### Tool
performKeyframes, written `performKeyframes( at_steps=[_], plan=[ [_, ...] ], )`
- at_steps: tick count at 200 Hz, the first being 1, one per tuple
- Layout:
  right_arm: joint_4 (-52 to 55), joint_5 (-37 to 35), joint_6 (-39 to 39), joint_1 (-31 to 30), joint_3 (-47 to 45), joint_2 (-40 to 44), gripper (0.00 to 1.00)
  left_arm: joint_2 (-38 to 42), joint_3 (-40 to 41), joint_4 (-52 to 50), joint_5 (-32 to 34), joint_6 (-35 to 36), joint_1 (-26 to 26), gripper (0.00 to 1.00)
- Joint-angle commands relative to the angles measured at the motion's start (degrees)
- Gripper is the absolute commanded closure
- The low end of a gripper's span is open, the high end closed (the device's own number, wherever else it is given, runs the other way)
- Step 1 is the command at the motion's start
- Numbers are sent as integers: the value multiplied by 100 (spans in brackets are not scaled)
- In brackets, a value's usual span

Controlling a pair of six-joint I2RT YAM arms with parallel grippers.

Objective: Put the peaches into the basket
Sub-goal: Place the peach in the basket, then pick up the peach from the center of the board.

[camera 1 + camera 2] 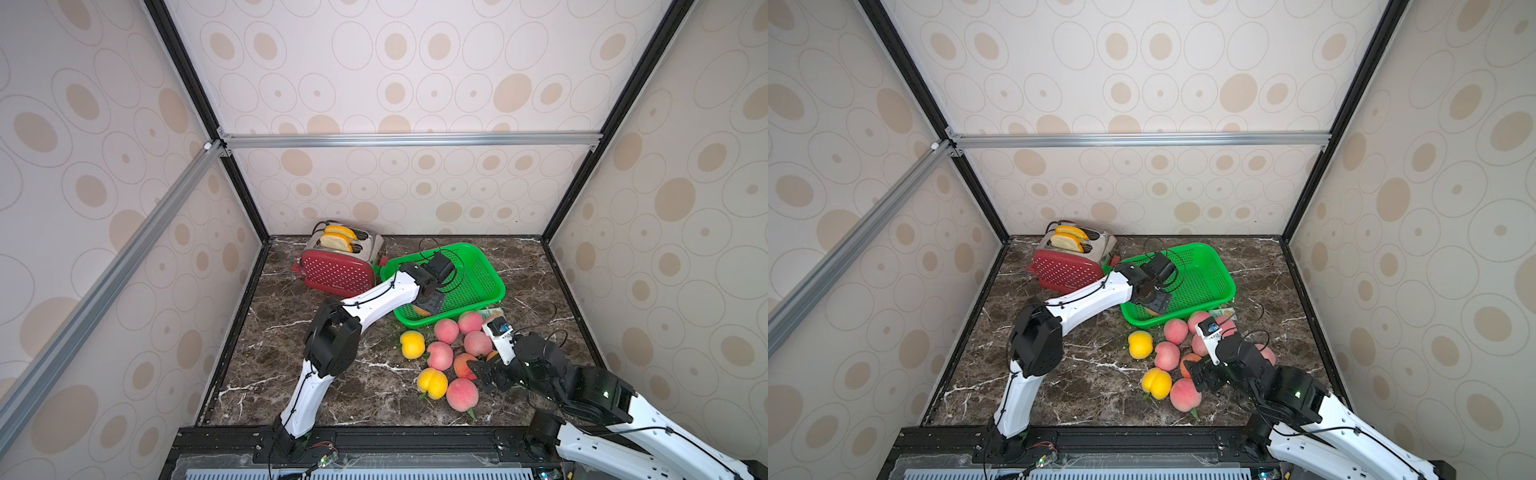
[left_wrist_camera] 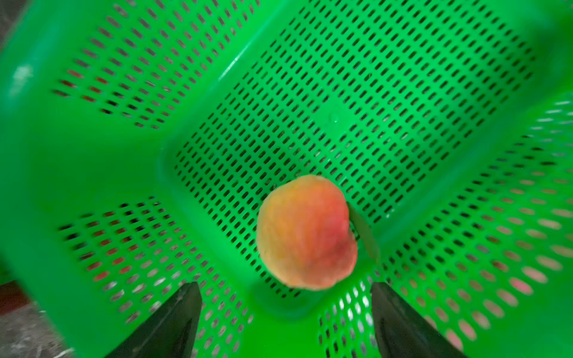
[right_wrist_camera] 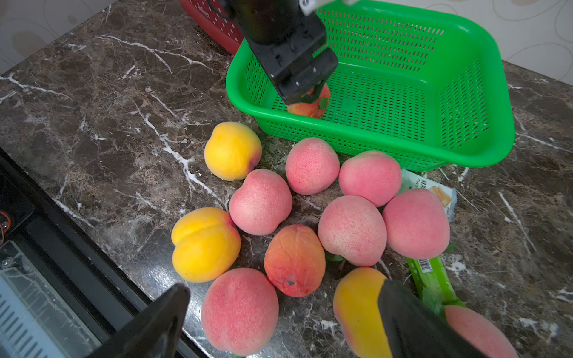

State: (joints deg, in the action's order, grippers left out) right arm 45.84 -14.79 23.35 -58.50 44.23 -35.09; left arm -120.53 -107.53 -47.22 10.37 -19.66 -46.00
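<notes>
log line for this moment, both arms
left end effector: open over green perforated plastic basket | orange-red round peach: in basket | right end effector: open over pink and yellow peaches on table

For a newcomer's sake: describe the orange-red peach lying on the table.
Find the green basket; a heap of peaches lies on the marble table beside it. In the heap's middle sits the orange-red peach, the only wrinkled orange one among smooth pink and yellow neighbours.

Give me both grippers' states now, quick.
Left gripper: open; orange-red peach free, inside green basket.
Right gripper: open, holding nothing.
</notes>
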Motion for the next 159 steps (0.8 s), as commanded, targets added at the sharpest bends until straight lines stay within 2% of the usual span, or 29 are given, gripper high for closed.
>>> performKeyframes(
  at_steps=[1,48,97,159],
  plan=[
    [-50,-78,-3,-38,-107,-202,0,1008,186,310,-59,234,21,6],
    [-117,77,564,-36,-315,-389,0,2315,1287,315,-195,135,16,3],
    [-188,501,1036,-74,-440,-685,0,4031,3136,441,-91,-209,-32,2],
    [152,-139,1765,-1069,-480,-1111,0,6118,5351,497,28,-872,-148,1]
  ],
)
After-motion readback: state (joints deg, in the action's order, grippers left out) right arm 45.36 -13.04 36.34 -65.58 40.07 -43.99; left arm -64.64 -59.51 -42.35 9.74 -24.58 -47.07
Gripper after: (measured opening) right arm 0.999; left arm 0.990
